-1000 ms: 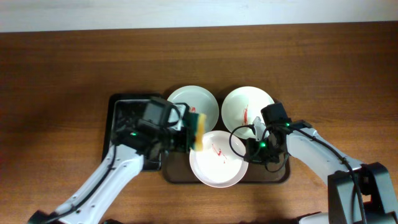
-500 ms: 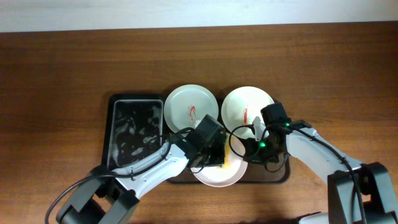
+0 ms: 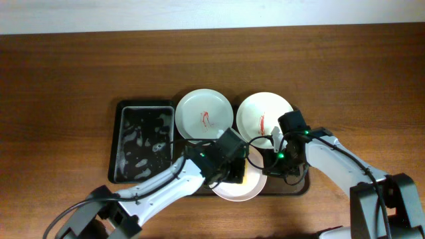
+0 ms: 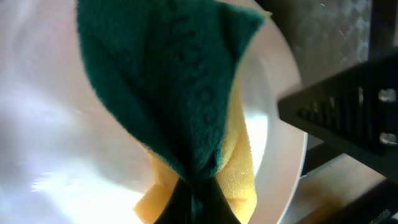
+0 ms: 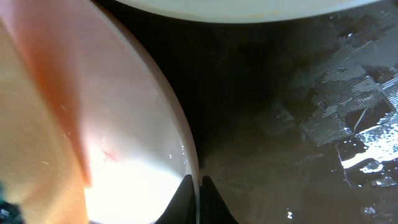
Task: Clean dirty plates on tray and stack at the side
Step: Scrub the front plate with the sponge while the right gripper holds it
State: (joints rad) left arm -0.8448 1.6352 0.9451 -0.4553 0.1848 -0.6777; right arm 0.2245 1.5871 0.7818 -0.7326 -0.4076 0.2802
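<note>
Left end effector [image 3: 236, 172] has shifted slightly right since 0.5 s ago. It is over the front plate [image 3: 240, 190] on the tray [image 3: 299, 188], clamped on the sponge [image 4: 186, 93], which is pressed to the plate. Right end effector [image 5: 198, 186] is narrow, pinching that plate's right rim; the rear-left plate [image 3: 204, 114] and rear-right plate [image 3: 264, 113] are red-smeared, also on the tray.

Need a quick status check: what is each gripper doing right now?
The left gripper is shut on the sponge.
The right gripper is shut on the front plate, at its rim.
</note>
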